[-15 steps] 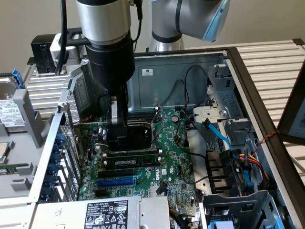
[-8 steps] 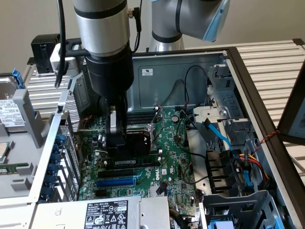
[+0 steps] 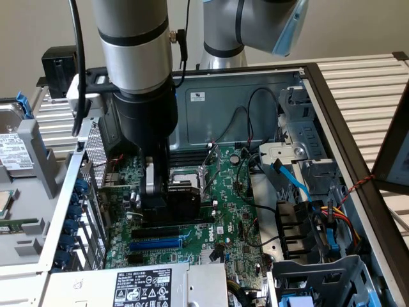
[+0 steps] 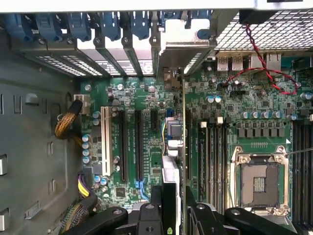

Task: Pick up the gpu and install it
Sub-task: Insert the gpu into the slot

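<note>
The gpu [image 3: 186,194] stands on edge over the motherboard [image 3: 227,211] inside the open case [image 3: 255,102], its black shroud facing the exterior camera. The gripper [image 3: 160,199] is clenched on it, one finger on each face. In the wrist view the fingers [image 4: 146,218] flank the card, seen edge-on, and its silver bracket [image 4: 183,49] reaches the rear slot openings beside the blue latches [image 4: 105,24]. The card runs between the black expansion slots [image 4: 138,144] and the memory slots [image 4: 212,156]; whether its edge is seated I cannot tell. The CPU socket [image 4: 259,182] lies near it, a white slot [image 4: 104,142] farther off. A red-and-black twisted wire [image 4: 266,73] crosses the board near the rear ports. In the exterior view a blue slot [image 3: 156,244] lies nearer the camera than the gpu, and the power supply [image 3: 137,284] nearer again
</note>
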Robot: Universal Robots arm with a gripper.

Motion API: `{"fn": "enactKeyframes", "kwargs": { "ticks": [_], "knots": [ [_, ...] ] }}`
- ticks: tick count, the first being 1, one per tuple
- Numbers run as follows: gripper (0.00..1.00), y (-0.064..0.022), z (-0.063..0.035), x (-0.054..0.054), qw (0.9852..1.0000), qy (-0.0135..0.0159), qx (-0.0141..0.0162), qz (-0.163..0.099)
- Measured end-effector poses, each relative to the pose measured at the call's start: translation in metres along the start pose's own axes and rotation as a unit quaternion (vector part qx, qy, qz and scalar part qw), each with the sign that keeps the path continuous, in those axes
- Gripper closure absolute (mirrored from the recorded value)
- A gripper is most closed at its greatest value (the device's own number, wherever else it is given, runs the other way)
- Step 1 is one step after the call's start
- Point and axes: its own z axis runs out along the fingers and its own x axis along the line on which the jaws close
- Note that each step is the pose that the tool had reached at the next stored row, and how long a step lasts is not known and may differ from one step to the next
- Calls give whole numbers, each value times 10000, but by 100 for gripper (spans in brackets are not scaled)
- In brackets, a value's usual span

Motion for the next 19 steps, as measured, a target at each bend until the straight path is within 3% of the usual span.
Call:
{"fn": "enactKeyframes", "kwargs": {
  "ticks": [4,8,10,19],
  "knots": [
    [73,22,42,4,10000,-63,-5,3],
    [73,39,79,4,9999,-165,-11,5],
    [73,40,91,4,9998,-191,-13,6],
    [73,47,118,6,9998,-193,-14,5]
  ]
}}
